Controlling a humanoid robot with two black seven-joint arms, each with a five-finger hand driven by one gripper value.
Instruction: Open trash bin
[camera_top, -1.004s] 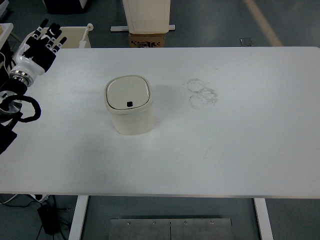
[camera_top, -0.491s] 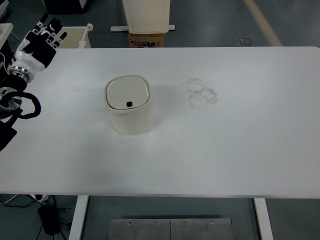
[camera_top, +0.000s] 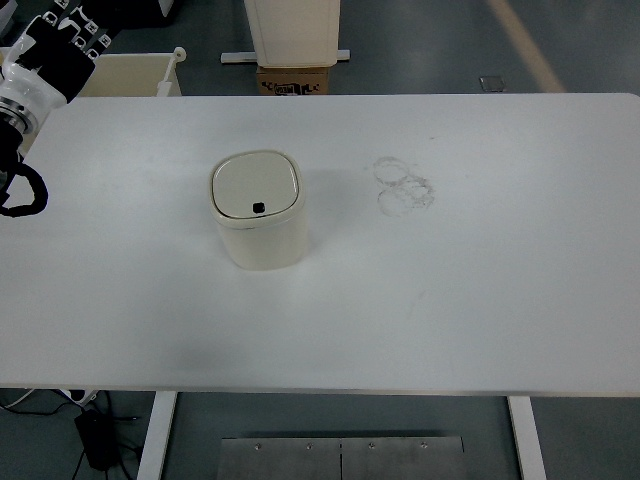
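A cream trash bin (camera_top: 258, 210) stands upright on the white table (camera_top: 450, 300), left of centre. Its lid is shut, with a small black button (camera_top: 259, 208) near the front edge of the lid. My left hand (camera_top: 60, 45) is at the far top-left corner, raised beyond the table's far edge and well away from the bin. Its fingers are spread and hold nothing. My right arm is out of view.
Faint ring marks (camera_top: 403, 185) stain the table right of the bin. Beyond the far edge are a cardboard box (camera_top: 295, 80), a white unit (camera_top: 293, 30) and a cream container (camera_top: 135, 75).
My left hand has moved up and to the left, away from the table, towards the picture's top-left corner. The bin has not moved and its lid stays shut.
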